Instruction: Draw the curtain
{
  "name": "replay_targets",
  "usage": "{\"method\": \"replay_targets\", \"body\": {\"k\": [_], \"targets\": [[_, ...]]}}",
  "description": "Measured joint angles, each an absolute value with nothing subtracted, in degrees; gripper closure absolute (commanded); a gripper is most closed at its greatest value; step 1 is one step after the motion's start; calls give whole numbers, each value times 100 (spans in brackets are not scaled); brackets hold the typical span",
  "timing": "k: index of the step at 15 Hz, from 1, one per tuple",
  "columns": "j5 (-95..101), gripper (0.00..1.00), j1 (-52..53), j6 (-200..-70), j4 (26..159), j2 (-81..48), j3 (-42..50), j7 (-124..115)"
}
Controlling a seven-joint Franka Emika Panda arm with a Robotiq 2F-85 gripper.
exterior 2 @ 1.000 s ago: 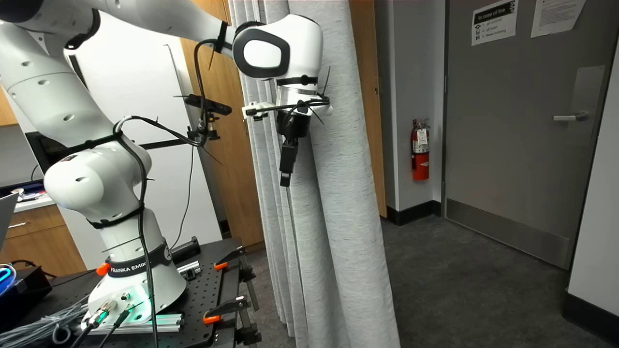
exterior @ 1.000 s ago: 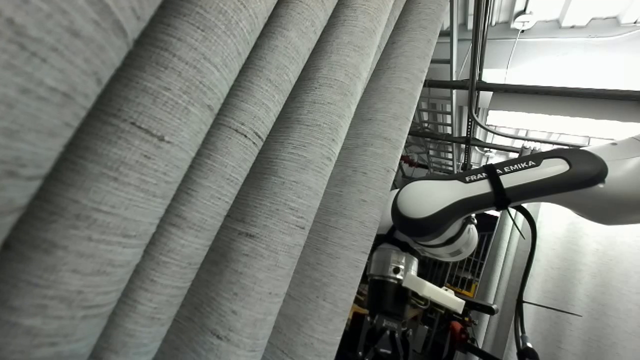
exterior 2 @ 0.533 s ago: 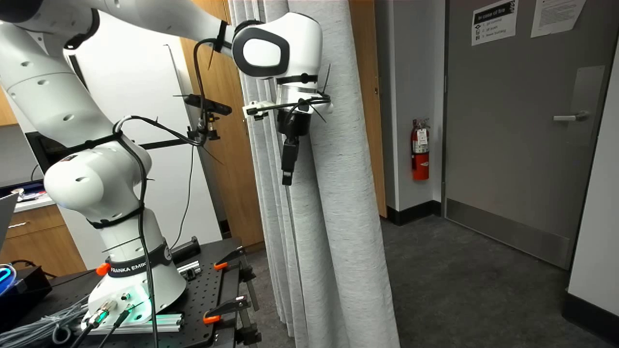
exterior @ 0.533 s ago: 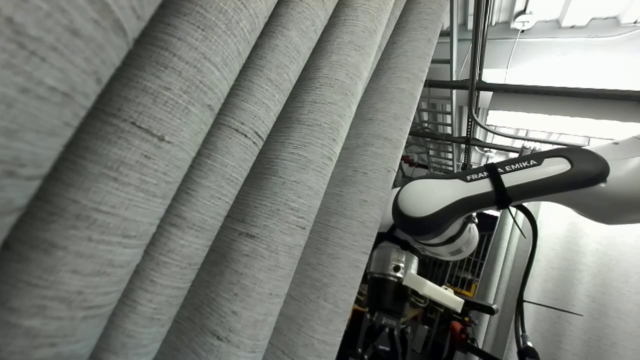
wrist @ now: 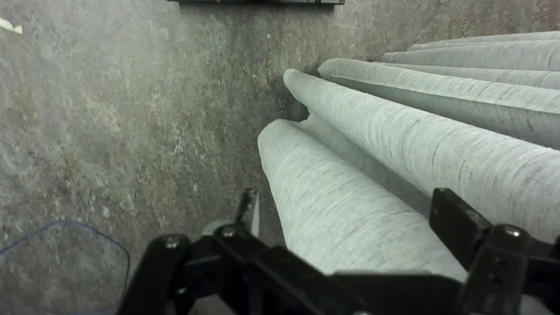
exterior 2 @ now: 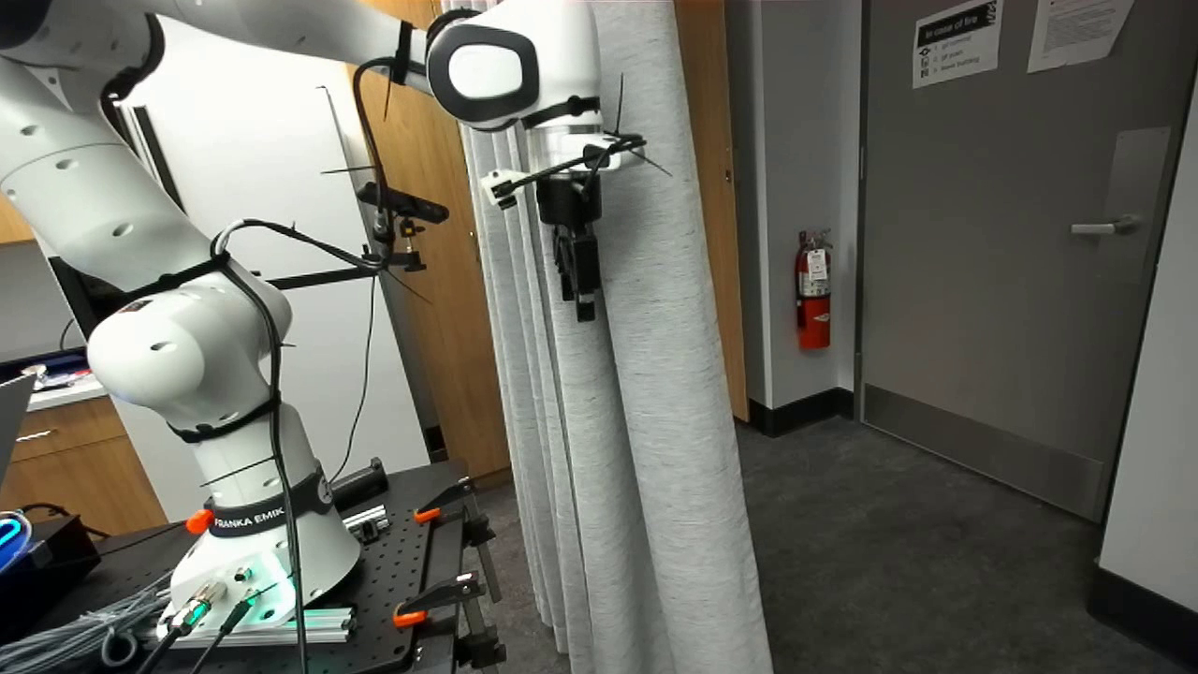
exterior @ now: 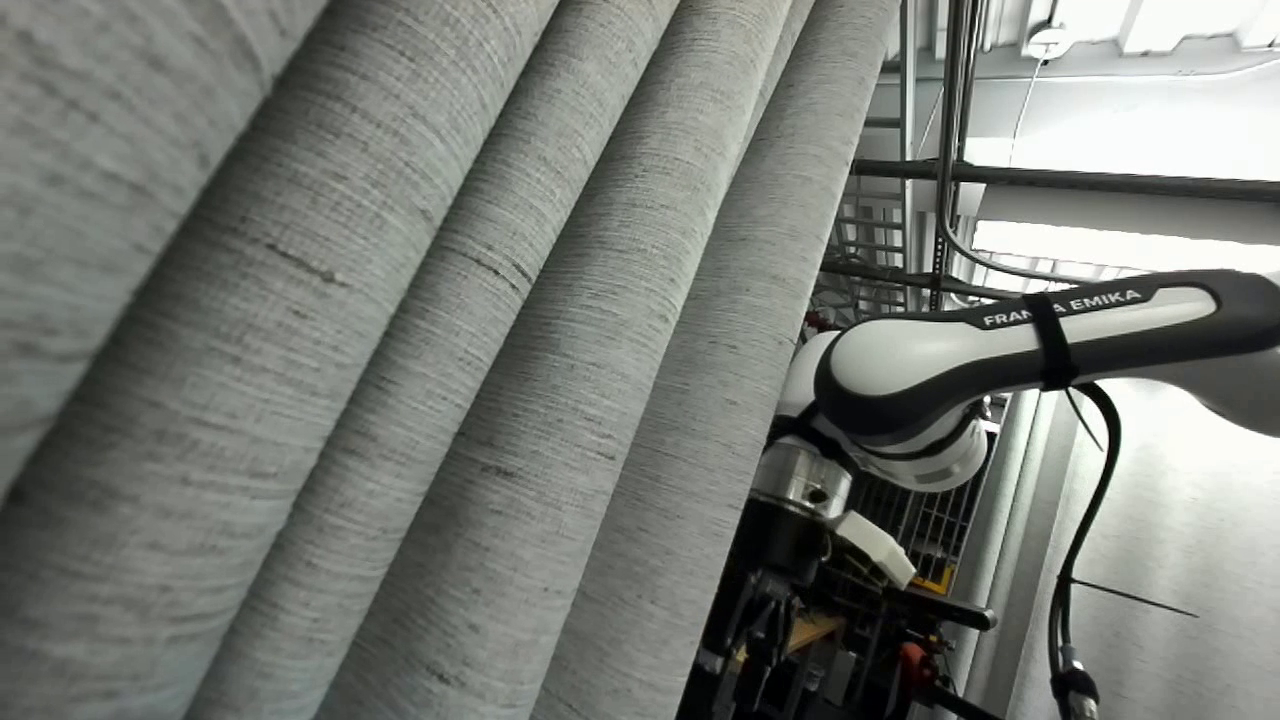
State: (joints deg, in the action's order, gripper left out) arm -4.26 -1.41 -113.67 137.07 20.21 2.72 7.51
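Note:
The curtain is a very large light grey drape with long deep folds. It fills much of an exterior view (exterior: pixel 450 350) and hangs to near the floor behind my gripper in an exterior view (exterior 2: pixel 669 393). In the wrist view its folds (wrist: pixel 420 140) run down to the floor. My gripper (wrist: pixel 345 204) is open there, its two black fingers wide apart, with the nearest fold lying between and below them in the picture. No fabric is pinched. The gripper also hangs fingers down in front of the curtain in an exterior view (exterior 2: pixel 577 304). Whether it touches fabric cannot be told.
The black table (exterior 2: pixel 402 524) with orange-tipped clamps carries my base. A camera (exterior 2: pixel 402 203) stands on a bracket close to the arm. Wooden cabinets (exterior 2: pixel 412 187) are behind. A fire extinguisher (exterior 2: pixel 813 290) and a grey door (exterior 2: pixel 1001 281) are beyond the curtain.
My arm and gripper have risen, and the gripper has turned, so its fingers now show apart in an exterior view. The curtain has barely moved.

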Motion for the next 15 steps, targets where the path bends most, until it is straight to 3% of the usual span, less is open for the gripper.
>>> {"method": "replay_targets", "body": {"k": [8,15], "targets": [[-510,0,345,-11767,13862,2963,273,2135],[-740,0,805,-14242,14171,3067,160,2215]]}}
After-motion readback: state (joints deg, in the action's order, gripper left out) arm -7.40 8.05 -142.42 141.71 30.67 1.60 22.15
